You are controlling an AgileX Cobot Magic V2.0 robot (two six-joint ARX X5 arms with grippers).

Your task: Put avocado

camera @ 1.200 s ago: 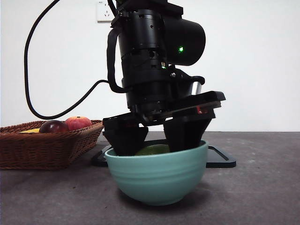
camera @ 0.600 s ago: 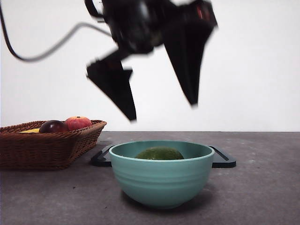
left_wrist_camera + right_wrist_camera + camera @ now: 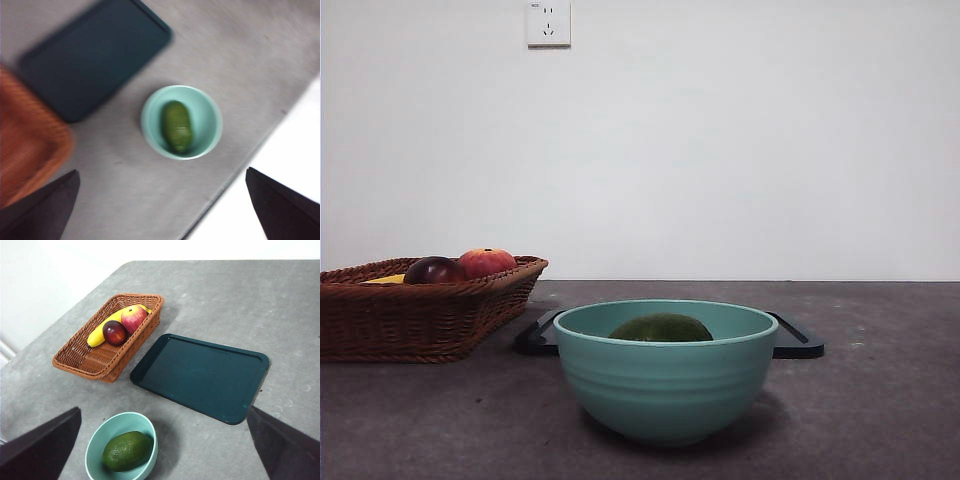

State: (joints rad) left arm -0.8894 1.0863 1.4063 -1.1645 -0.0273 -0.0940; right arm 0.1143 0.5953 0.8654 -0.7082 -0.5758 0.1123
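The avocado (image 3: 661, 328) (image 3: 177, 126) (image 3: 127, 450) lies on its side at the bottom of the bowl (image 3: 665, 385) (image 3: 150, 131) (image 3: 95, 450), a smooth, dark olive oval with a faintly dimpled skin; from the front only its rounded top shows above the rim. The bowl is teal, glossy and round, with shallow ridges ringing its outer wall, and it stands on the grey, matte, speckled table (image 3: 880, 420) (image 3: 210, 295). Just behind it lies a flat, dark green rectangular tray (image 3: 798, 340) (image 3: 90, 55) (image 3: 200, 375) with rounded corners and a low lip. Beside the tray sits a brown wicker basket (image 3: 410, 315) (image 3: 25, 145) (image 3: 95, 360), coarsely woven, holding a yellow banana (image 3: 102, 327), a red-orange fruit (image 3: 486, 261) (image 3: 133, 318) and a dark maroon one (image 3: 433, 270) (image 3: 114, 332). A white wall socket (image 3: 548, 22) is on the wall behind. The left gripper (image 3: 160, 207) hangs high over the bowl, jaws spread wide and holding nothing. The right gripper (image 3: 162, 445) is likewise spread wide and bare, above the table well clear of the things.
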